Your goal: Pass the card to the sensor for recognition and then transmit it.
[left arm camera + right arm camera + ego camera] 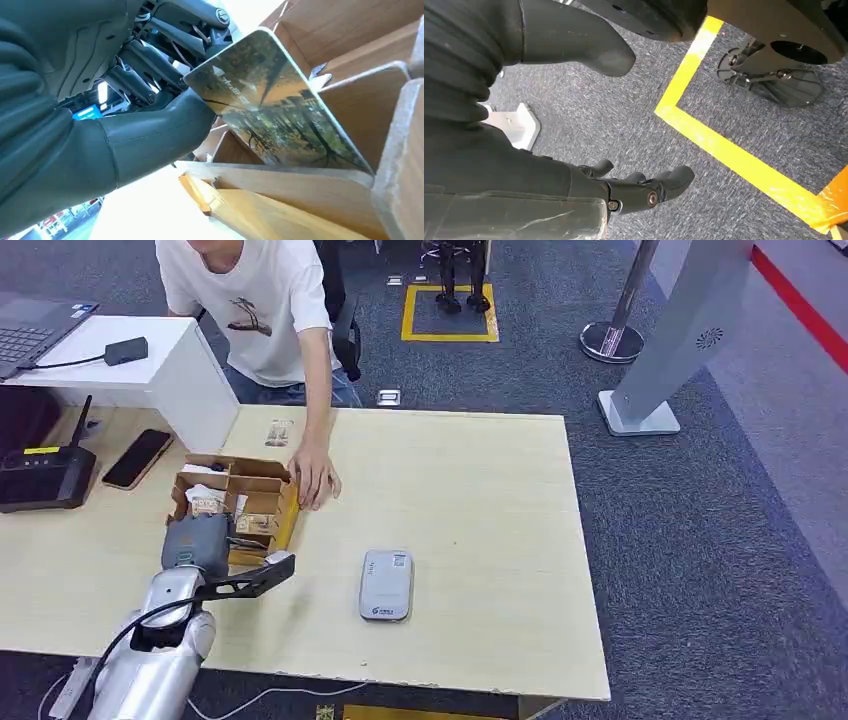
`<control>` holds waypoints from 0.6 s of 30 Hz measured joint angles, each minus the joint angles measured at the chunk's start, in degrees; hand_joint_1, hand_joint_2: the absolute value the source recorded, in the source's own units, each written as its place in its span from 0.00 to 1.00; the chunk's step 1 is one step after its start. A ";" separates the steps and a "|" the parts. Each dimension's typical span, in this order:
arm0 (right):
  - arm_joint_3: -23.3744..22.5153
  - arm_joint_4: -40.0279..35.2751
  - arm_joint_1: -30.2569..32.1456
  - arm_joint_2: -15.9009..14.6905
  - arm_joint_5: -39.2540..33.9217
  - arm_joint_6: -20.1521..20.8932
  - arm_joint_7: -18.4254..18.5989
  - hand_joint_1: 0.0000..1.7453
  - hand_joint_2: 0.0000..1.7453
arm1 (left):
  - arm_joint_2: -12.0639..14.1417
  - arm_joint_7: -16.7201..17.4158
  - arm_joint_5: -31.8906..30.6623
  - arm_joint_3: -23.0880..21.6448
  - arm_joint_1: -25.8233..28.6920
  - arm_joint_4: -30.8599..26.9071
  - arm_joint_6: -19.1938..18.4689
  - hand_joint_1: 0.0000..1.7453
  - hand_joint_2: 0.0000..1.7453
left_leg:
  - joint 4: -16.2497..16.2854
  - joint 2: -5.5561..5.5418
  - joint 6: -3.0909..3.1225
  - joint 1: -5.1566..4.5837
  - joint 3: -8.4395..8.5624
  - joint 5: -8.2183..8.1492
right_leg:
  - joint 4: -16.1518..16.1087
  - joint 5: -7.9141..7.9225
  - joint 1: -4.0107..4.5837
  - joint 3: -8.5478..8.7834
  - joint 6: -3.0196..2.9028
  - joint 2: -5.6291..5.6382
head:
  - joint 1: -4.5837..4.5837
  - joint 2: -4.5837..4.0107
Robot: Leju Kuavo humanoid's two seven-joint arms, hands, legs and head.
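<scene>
- The robot's left hand point(200, 543) is reaching over the near edge of a compartmented brown cardboard box point(262, 483) that is sitting on the pale wooden worktop point(470, 490).
- In the left wrist view, the left hand point(150, 100) is pinching a glossy rectangular card printed with a dark tree scene point(272, 105) between its thick grey thumb and its darker fingers, so the hand is clamped on the card.
- The card is standing tilted, its lower edge dipping behind one of the box's cardboard dividers point(280, 172), inside a compartment; which compartment is hard to tell.
- Other cards point(208, 504) are lying in the box's compartments.
- A flat grey rounded sensor pad point(386, 584) is lying on the worktop, well apart from the box, on the side away from the black router.
- A person in a white T-shirt point(262, 300) is leaning over the far edge of the worktop, and the person's hand point(313, 476) is resting against the box's far corner.
- A black smartphone point(137, 458) and a black router with an antenna point(45, 476) are lying beyond the box on its other side.
- The robot's right hand point(644, 187) is hanging over grey carpet point(624, 120) beside a yellow floor line point(724, 145), fingers apart and gently curled, holding nothing.
</scene>
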 joint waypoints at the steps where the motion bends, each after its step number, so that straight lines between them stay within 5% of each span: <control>1: 0.00 0.00 -0.04 0.00 0.00 0.00 0.00 0.00 1.00 | 0.00 0.00 0.00 0.00 0.00 0.09 0.00 1.00 1.00 | 0.00 0.00 0.00 0.00 0.00 0.00 | 0.00 0.00 0.00 0.00 0.00 0.00 | 0.00 0.00; 15: 0.00 0.00 -0.52 0.00 0.02 0.00 -0.20 0.00 1.00 | 0.02 0.11 0.00 0.00 -0.75 0.33 0.83 1.00 1.00 | 0.00 0.00 0.00 0.00 0.01 0.00 | 0.00 0.00 0.00 0.00 0.00 0.00 | 0.00 0.00; 16: 0.00 0.00 -0.52 0.00 0.02 0.00 -0.20 0.00 1.00 | 0.02 0.13 0.00 0.00 -0.75 0.33 0.94 0.11 1.00 | 0.00 0.00 0.00 0.00 0.00 0.00 | 0.00 0.00 0.00 0.00 0.00 0.00 | 0.00 0.00; 17: 0.00 0.00 -0.52 0.00 0.02 0.00 -0.20 0.00 1.00 | 0.00 0.17 0.00 0.00 -0.75 0.33 1.12 0.00 1.00 | 0.00 0.00 0.00 0.00 0.00 0.00 | 0.00 0.00 0.00 -0.01 0.00 0.00 | 0.00 0.02; 18: 0.00 0.00 -0.52 0.00 0.00 0.00 -0.20 0.00 1.00 | 0.00 0.26 0.00 0.00 -0.77 0.31 1.29 0.00 1.00 | 0.00 0.00 0.00 0.00 0.01 0.00 | 0.00 0.00 0.00 -0.01 0.00 0.00 | 0.00 0.00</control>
